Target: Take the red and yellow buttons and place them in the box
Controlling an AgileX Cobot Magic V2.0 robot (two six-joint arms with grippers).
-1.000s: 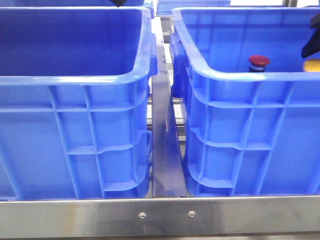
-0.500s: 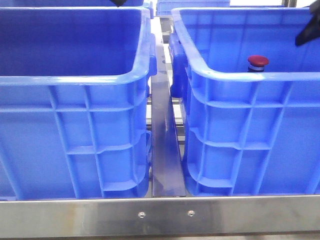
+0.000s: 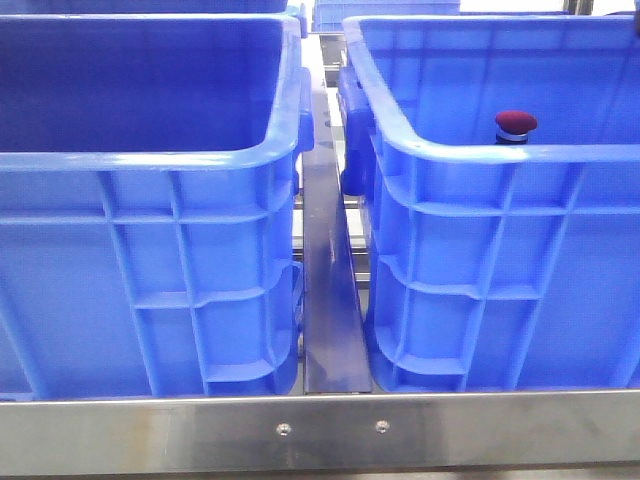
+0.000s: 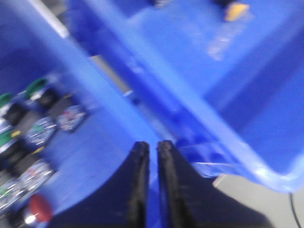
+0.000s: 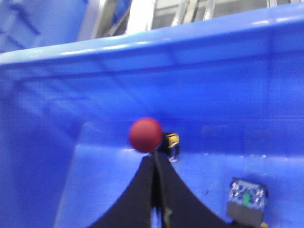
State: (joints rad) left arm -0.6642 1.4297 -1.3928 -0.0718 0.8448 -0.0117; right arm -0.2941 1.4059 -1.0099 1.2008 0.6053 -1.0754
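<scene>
Two blue crates fill the table; the red button (image 3: 516,123) stands inside the right crate (image 3: 500,260), near its back wall. The right gripper (image 5: 154,164), fingers closed together and empty, is up and off to its right, so the step in hand looks like the withdrawal after releasing the yellow button in the crate. The left gripper (image 4: 153,149), nearly closed on nothing, hangs over a crate rim.
</scene>
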